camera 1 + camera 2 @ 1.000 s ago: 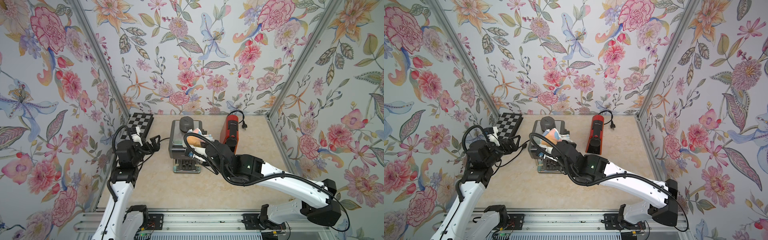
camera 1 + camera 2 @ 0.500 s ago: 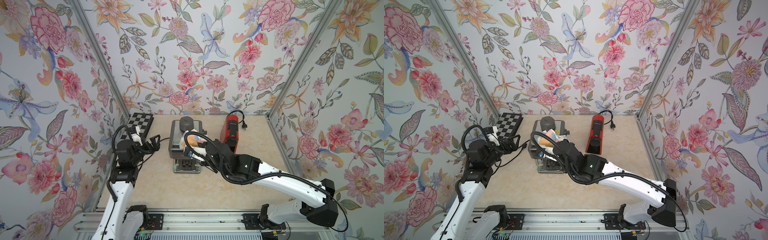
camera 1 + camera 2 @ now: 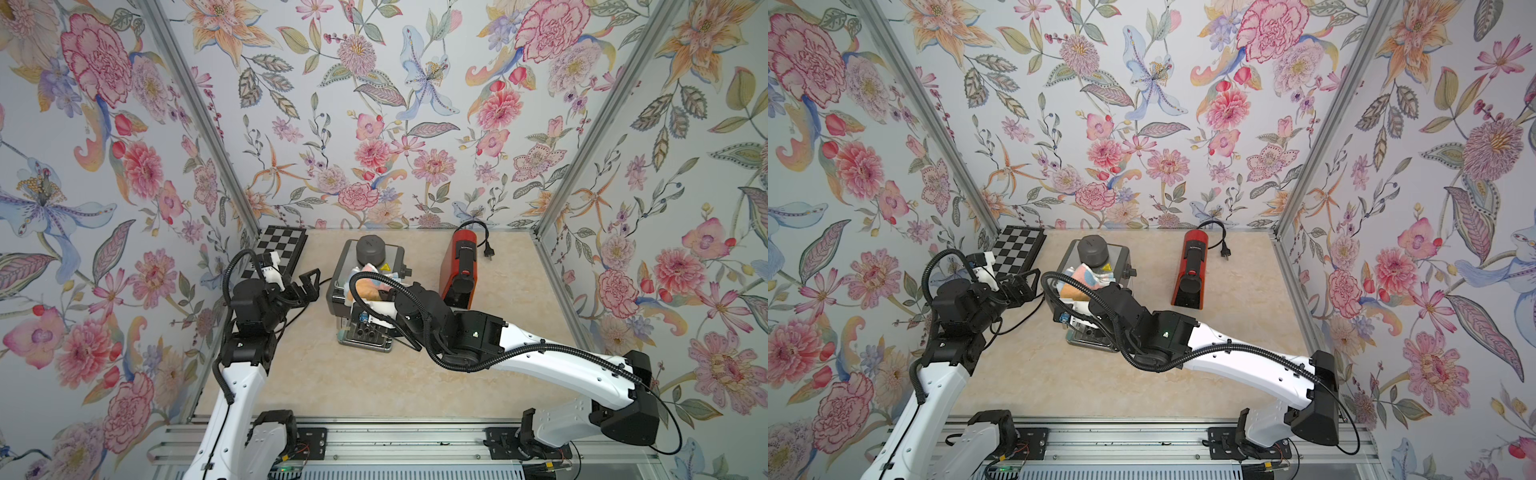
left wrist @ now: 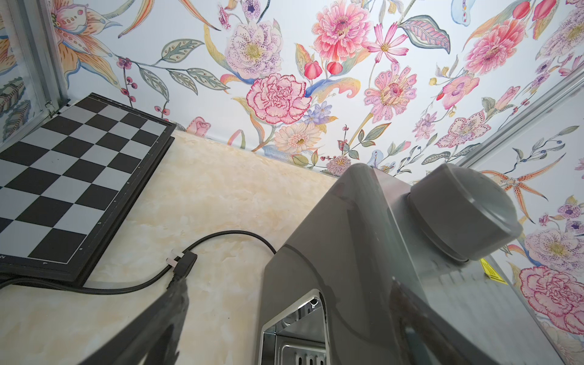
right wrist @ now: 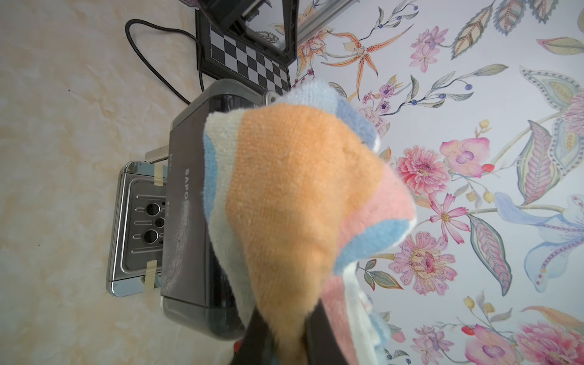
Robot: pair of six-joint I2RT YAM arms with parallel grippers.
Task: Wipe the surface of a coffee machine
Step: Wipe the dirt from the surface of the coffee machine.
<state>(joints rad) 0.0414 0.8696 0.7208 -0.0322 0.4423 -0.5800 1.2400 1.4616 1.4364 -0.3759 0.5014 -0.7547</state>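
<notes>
Our right gripper [image 5: 284, 335] is clamped on a fuzzy, striped terry cloth [image 5: 284, 196], bunched on the smooth, boxy grey coffee machine [image 5: 189, 227] just ahead of it. Our left gripper [image 3: 308, 284] hangs beside that machine, jaws apart.

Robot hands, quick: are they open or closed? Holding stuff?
Left gripper: open, empty.
Right gripper: shut on the striped cloth.

Both top views are bright and evenly lit by diffuse light; shadows on the bench [image 3: 374, 386] are faint and soft-edged. Straight frame posts splay outward toward the picture edges. In the left wrist view the left gripper [image 4: 288, 282] shows dark, blurred fingers [image 4: 158, 316], and the coffee machine [image 4: 363, 252] carries a soft sheen. In the right wrist view the cloth [image 5: 294, 205] blurs at its near end.
</notes>
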